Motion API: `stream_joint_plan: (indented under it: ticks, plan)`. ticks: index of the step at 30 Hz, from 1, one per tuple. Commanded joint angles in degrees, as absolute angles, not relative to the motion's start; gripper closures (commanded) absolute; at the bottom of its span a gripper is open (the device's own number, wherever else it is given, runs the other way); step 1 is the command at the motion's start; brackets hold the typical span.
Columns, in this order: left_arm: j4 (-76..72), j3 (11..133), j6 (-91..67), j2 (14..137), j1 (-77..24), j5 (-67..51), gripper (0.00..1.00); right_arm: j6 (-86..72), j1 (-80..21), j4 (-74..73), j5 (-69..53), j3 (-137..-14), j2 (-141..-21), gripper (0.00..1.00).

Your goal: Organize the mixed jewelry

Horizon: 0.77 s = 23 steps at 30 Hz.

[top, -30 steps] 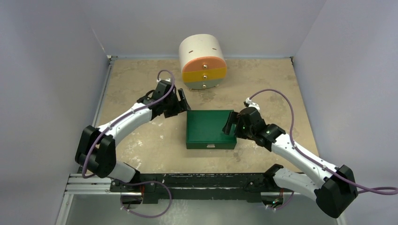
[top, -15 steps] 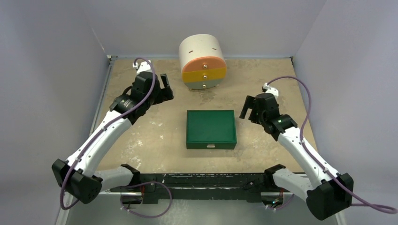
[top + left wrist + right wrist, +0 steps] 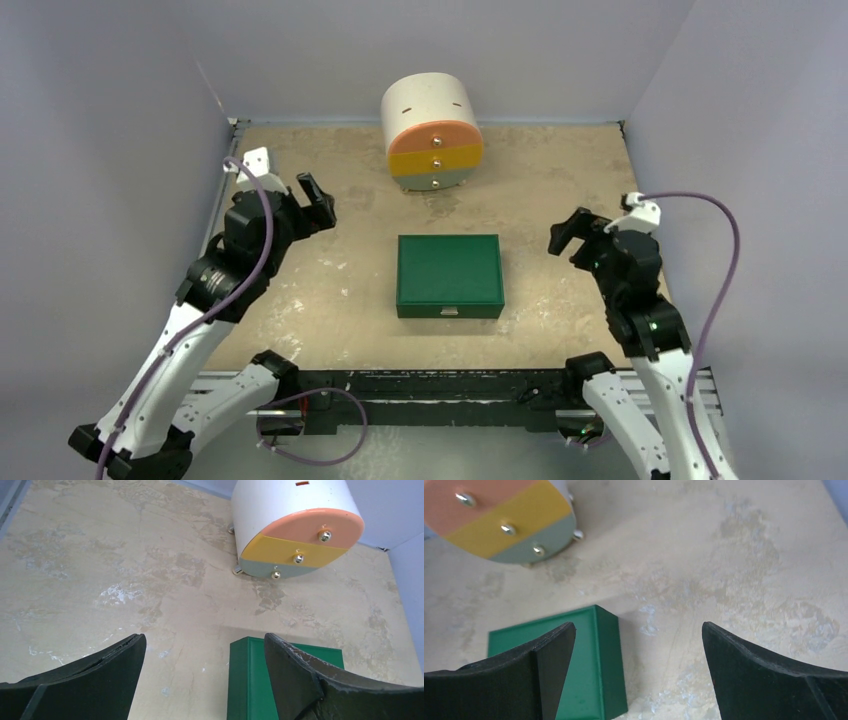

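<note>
Both wide open and empty, the left gripper [image 3: 317,200] and right gripper [image 3: 568,231] hover either side of the closed green box [image 3: 449,270]; the round drawer chest [image 3: 432,130] stands behind it.

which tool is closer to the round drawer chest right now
Left. The left tool hangs open just left of and in front of the drawer chest. The right tool, also open, is farther off to the chest's right, beside the green box.
</note>
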<state>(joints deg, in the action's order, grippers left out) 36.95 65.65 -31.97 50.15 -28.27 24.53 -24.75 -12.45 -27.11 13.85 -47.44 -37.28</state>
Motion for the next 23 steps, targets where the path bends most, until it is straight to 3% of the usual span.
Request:
stream_joint_plan:
  ticks: [1, 10, 20, 23]
  plan:
    - [32.94, 60.94, -31.67, 44.18, -28.39, 25.66, 0.12, -23.22, -12.36, -26.90, 14.12, -46.83, -30.38, 0.01]
    - [28.93, 50.14, -31.73, 32.91, -28.39, 21.71, 0.11, -24.99, -12.41, -30.89, 15.51, -47.79, -25.94, 0.01]
    - [29.21, 45.09, -31.38, 25.43, -28.39, 20.70, 0.10, -21.75, -12.46, -29.03, 8.64, -46.27, -22.00, 0.01]
    - [29.13, 45.05, -31.05, 24.78, -28.39, 21.14, 0.10, -21.95, -12.40, -29.23, 13.92, -47.03, -22.22, 0.01]
